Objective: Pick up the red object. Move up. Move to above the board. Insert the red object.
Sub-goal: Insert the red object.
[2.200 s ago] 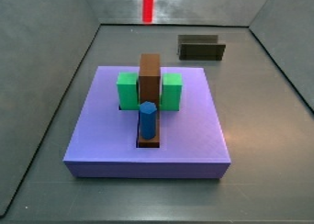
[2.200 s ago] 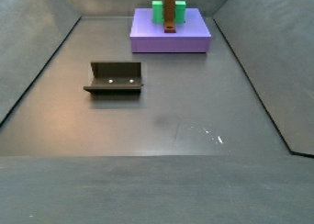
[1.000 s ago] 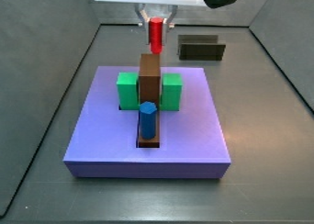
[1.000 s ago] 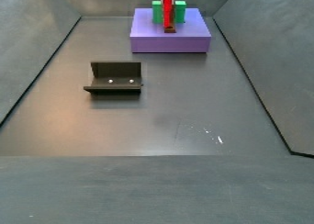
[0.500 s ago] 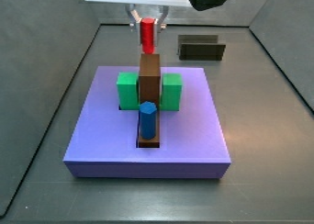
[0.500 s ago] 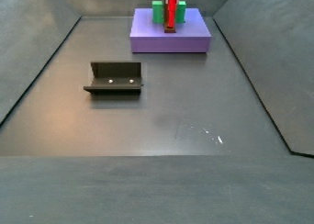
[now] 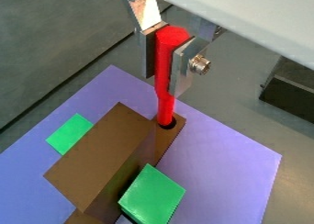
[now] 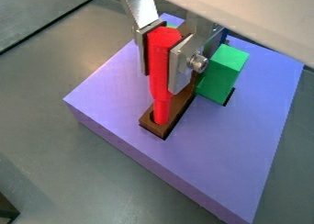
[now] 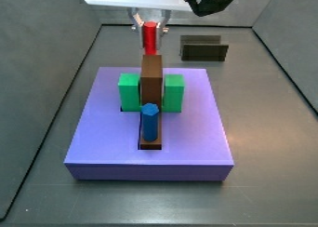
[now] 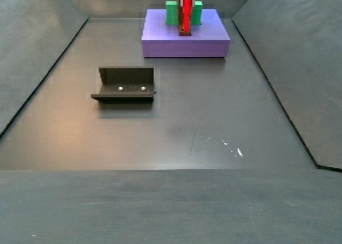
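Observation:
My gripper (image 7: 164, 76) is shut on the red object (image 7: 162, 81), a thin red peg held upright between the silver fingers (image 7: 185, 70). In both wrist views its lower tip sits at a dark hole at the end of the brown bar (image 7: 108, 163) on the lavender board (image 7: 233, 173). The red object (image 8: 160, 76) and gripper (image 8: 163, 76) stand next to a green block (image 8: 221, 72) on the board (image 8: 245, 163). From the side, the gripper (image 9: 149, 28) holds the red object (image 9: 151, 37) over the far end of the board (image 9: 187, 138). The red object (image 10: 189, 0) also shows above the board (image 10: 187, 43).
A blue peg (image 9: 149, 121) stands in the slot at the board's near end, in front of the brown bar (image 9: 152, 77) and two green blocks (image 9: 129, 91). The dark fixture (image 10: 126, 84) stands on the grey floor away from the board. Grey walls ring the floor.
The gripper has come into view carrying the red object and has shifted it over the board's far end behind the brown bar. The board, blue peg and fixture have not moved.

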Controlling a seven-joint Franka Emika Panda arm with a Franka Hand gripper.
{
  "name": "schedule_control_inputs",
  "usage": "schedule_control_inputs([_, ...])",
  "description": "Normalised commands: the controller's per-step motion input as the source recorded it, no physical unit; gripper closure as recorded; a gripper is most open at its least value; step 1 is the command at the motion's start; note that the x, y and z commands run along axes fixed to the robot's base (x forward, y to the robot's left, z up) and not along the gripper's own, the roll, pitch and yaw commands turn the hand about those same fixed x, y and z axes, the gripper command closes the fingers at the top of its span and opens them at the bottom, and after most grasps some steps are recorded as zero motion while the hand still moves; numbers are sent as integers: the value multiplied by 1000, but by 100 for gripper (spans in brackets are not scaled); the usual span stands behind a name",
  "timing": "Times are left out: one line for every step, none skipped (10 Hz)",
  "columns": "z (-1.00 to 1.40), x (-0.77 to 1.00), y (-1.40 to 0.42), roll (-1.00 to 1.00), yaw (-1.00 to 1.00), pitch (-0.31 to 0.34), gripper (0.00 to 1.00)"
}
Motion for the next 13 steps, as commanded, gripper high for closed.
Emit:
schedule_control_inputs([-206,369,0,49,-14,24,100])
schedule_control_inputs([-226,283,0,44,-17,11,100])
schedule_control_inputs([-314,97,29,24,0,0,100])
schedule_control_inputs([-283,0,0,103,0,0,100])
schedule_control_inputs([-317,-137,0,276,0,-81,100])
schedule_control_inputs([-394,0,-6,279,0,-60,100])
schedule_control_inputs([-417,0,-20,250,0,-64,100])
schedule_control_inputs([-414,0,-74,203,0,-51,100])
schedule_control_inputs([-251,71,-260,89,0,-19,100])
schedule_control_inputs([-217,206,-289,54,0,0,100])
schedule_control_inputs([-246,220,-189,9,0,0,100])
schedule_control_inputs([-337,146,0,33,0,0,100])
schedule_control_inputs([-391,0,17,56,0,-39,100])
